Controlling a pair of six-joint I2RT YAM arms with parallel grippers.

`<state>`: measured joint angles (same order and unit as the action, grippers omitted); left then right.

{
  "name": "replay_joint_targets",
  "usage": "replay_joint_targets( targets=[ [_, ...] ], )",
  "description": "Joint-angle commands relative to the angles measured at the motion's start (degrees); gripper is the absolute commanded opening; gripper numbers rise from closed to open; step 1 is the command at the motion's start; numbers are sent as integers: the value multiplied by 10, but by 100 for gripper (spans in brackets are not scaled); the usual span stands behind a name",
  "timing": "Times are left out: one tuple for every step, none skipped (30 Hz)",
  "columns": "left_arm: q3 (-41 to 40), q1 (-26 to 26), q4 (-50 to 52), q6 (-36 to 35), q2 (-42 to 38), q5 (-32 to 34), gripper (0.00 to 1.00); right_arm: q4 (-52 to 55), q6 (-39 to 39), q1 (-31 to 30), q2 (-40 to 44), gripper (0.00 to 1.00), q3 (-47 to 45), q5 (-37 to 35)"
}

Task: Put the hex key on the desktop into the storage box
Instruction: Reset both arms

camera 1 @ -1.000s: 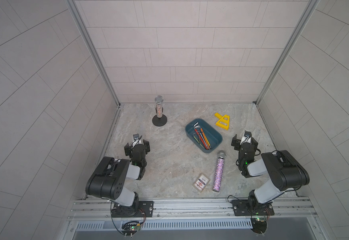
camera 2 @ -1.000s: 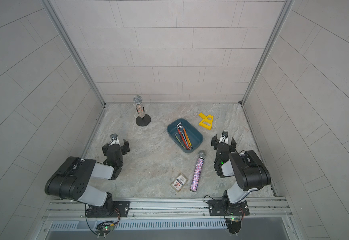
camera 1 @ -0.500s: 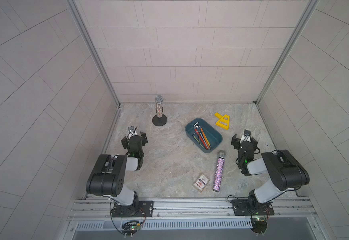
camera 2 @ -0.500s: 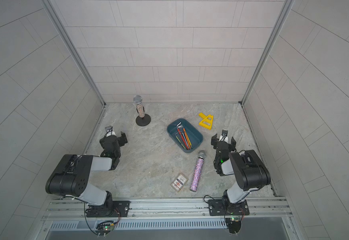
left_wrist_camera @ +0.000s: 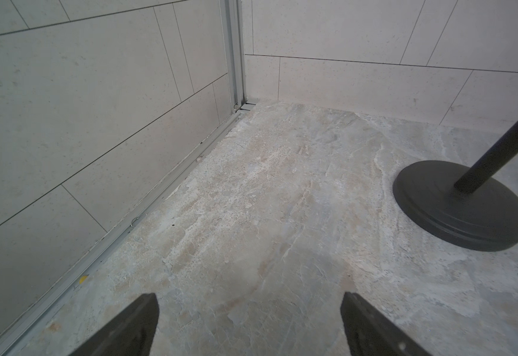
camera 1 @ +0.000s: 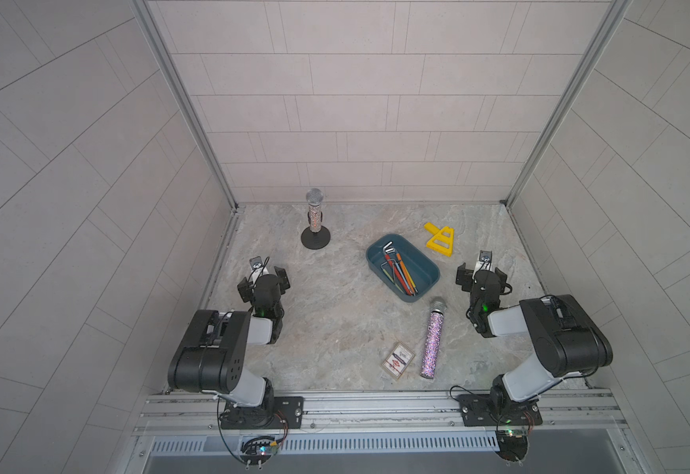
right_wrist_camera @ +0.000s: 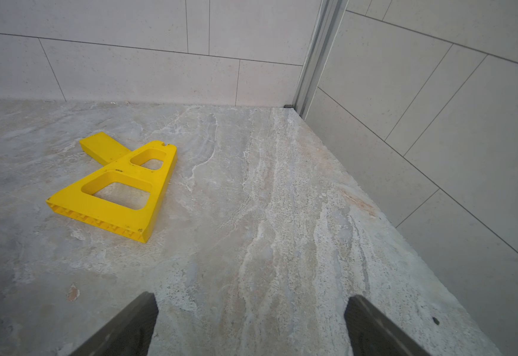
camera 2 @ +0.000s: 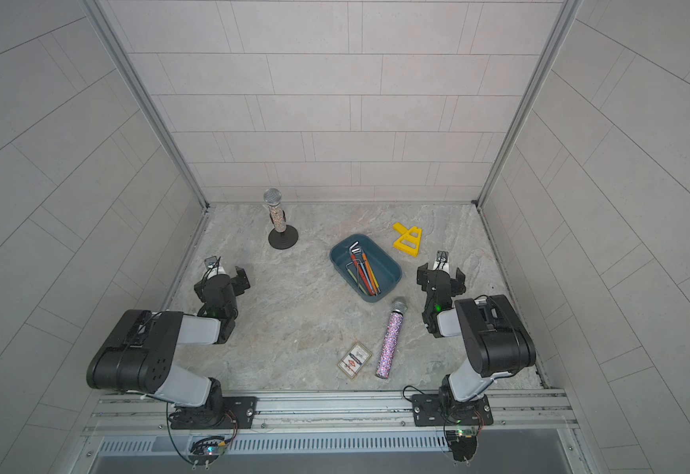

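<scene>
Hex keys (camera 1: pixel 396 269) lie bundled in storage box (camera 1: pixel 421 262), right of table (camera 1: pixel 335 299) ctr; none visible loose on table, so task appears done. Left jaws and right jaws both apart, empty, near opposite side edges.

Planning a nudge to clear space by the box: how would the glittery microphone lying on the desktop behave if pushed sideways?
The glittery microphone is a cylinder lying on its side, so a sideways push would probably roll it. Its mesh head, near the storage box, looks wider than the body, so it may roll in a curve.
</scene>
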<state>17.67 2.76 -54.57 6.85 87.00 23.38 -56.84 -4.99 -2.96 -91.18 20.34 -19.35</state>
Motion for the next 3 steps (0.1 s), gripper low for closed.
replay_joint_targets(
  targets=[
    [-1, 0, -3, 5, -8, 6, 100, 16, -7, 3, 12, 100, 4, 11],
    [-1, 0, -3, 6, -9, 6, 100, 10, -7, 2, 12, 100, 1, 11],
    [-1, 1, -3, 5, -9, 6, 100, 9, -7, 3, 13, 100, -1, 12]
  ],
)
